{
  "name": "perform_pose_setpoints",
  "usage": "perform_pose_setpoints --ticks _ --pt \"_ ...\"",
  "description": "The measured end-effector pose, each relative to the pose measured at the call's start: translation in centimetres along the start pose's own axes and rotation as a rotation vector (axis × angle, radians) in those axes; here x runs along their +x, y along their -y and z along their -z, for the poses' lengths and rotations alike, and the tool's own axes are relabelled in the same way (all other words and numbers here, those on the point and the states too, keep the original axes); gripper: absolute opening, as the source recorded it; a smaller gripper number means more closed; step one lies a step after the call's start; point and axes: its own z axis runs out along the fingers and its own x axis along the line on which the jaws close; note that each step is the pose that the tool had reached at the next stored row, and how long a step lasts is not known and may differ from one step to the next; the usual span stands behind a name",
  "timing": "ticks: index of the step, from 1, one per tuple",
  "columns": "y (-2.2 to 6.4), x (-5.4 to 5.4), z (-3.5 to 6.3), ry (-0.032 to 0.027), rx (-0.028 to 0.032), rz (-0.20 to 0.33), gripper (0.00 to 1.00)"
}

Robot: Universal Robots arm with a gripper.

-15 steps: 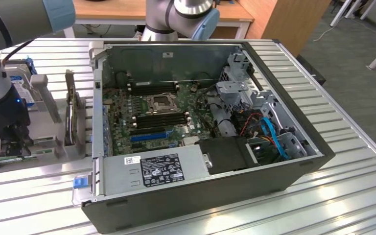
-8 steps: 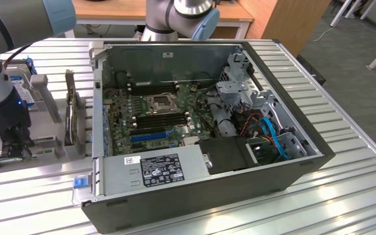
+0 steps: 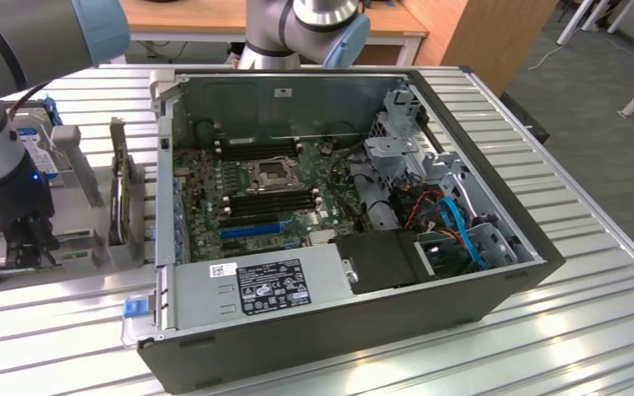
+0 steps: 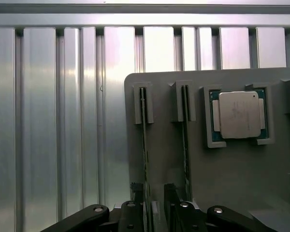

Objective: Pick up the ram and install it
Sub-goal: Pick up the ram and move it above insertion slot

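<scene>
The claw [image 4: 154, 192] hangs low over a grey holder [image 4: 164, 159] that lies on the ribbed metal table [image 4: 48, 145], to the exterior view's left of the open computer case [image 3: 494, 289]. Its jaws stand apart and grasp nothing. The ram [image 4: 145, 145] sits on edge in one slot of the holder, a thin green stick seen from above as a narrow line. Its near end runs into the gap between the two fingers, closer to one of them; whether it touches that finger cannot be told. A second stick [image 4: 185, 135] stands in the neighbouring slot just beside it, and a square processor chip [image 4: 239, 114] rests in its own pocket further along.

The ram is likely light and stiff, but thin and fragile: it should not take bending or twisting, and its chips and contact edge are best left alone. The sound hold looks to be on the two flat faces near the upper edge, about mid-length, so that it lifts straight without tilting. Inside the case the black memory slots [image 3: 273, 202] lie beside the processor socket.
</scene>
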Motion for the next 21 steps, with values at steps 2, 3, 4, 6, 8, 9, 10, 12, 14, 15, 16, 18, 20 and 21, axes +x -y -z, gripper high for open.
perform_pose_setpoints --ticks 2,3,4,6,8,9,10,12,14,15,16,18,20,21 --pt "0.0 0.0 -0.02 -0.0001 -0.0002 0.0 0.31" --pt "0.0 0.0 -0.02 -0.0002 -0.0002 0.0 0.31" --pt "0.0 0.0 -0.03 0.0 -0.0001 0.0 0.31" --pt "0.0 0.01 -0.05 0.0002 0.0001 0.0 0.31" --pt "0.01 0.09 -0.05 0.0002 0.0002 0.0 0.31" --pt "0.01 0.12 -0.03 0.0 0.0 0.0 0.31" --pt "0.01 0.15 -0.03 0.0 0.0 0.0 0.31" --pt "0.02 0.2 -0.03 0.0 0.0 0.0 0.31" --pt "0.02 0.26 -0.03 0.0 0.0 0.0 0.31" --pt "0.02 0.27 -0.04 0.0002 0.0001 0.0 0.31" --pt "0.03 0.28 -0.06 0.0004 0.0002 0.0 0.31" --pt "0.03 0.3 -0.07 0.0001 0.0001 0.0 0.31" --pt "0.03 0.31 -0.07 0.0 -0.0001 0.0 0.31" --pt "0.03 0.31 -0.07 0.0 0.0 0.0 0.31"
